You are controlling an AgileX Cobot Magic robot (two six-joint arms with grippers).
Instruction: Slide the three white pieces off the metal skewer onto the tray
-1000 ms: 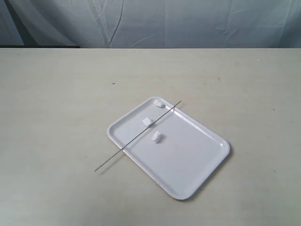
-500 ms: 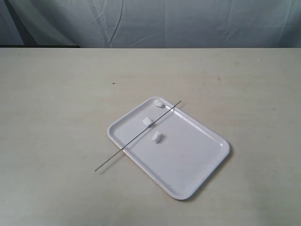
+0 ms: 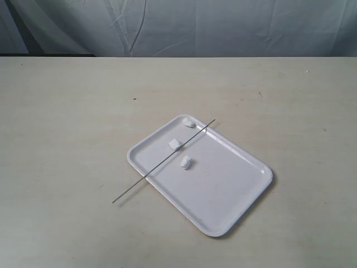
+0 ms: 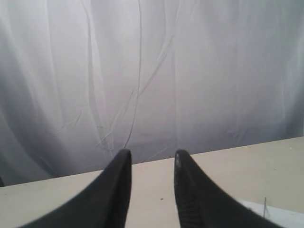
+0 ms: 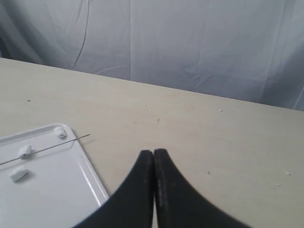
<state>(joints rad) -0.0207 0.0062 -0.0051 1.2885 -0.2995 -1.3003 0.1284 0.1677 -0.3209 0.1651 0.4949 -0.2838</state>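
Observation:
The white tray (image 3: 223, 190) lies on the table, seen also in the right wrist view as the tray (image 5: 57, 190). Three white pieces rest loose on it: one (image 3: 189, 123) at the far corner, one (image 3: 175, 144) beside the skewer, one (image 3: 185, 162) nearer the middle. The thin metal skewer (image 3: 162, 162) lies bare across the tray's far-left part, its lower end on the table. No arm shows in the exterior view. My left gripper (image 4: 152, 154) is open and empty, well above the table. My right gripper (image 5: 153, 152) is shut on nothing, off the tray's right side.
A pale cloth backdrop (image 3: 223, 28) hangs behind the table's far edge. The beige tabletop (image 3: 67, 123) stretches wide on all sides of the tray, with a few small dark specks (image 3: 134, 99) on it.

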